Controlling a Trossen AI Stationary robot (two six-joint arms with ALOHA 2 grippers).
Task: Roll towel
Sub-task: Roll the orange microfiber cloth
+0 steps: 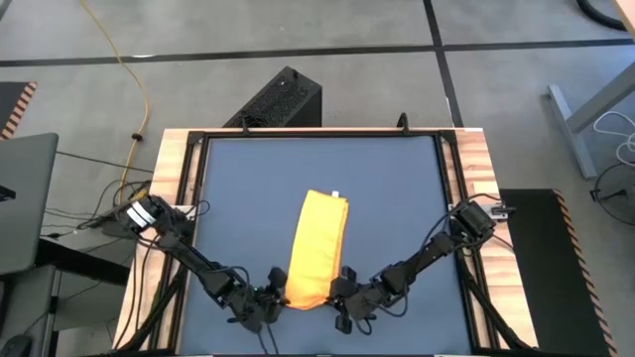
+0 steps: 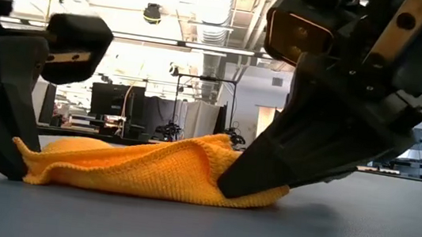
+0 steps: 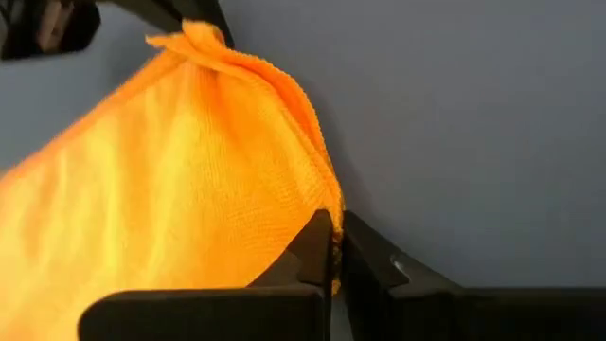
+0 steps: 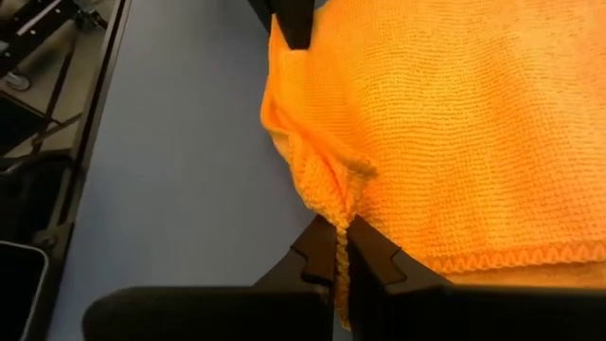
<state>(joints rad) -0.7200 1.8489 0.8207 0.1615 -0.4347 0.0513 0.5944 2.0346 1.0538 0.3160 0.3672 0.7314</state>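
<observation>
Towel (image 1: pixel 317 250), folded into a long orange strip, pinched at near corners by left pincer (image 1: pixel 281 295) and right pincer (image 1: pixel 340 295).

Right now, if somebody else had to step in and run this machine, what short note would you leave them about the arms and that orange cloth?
Left gripper: shut on the towel's near corner.
Right gripper: shut on the other near corner, pinching its edge.
Towel: folded into a long strip, lying flat on the dark blue tabletop, white tag at the far end.
Done: both near corners gripped.
Left: no roll has formed yet; the whole rolling toward the far end likely remains.
</observation>
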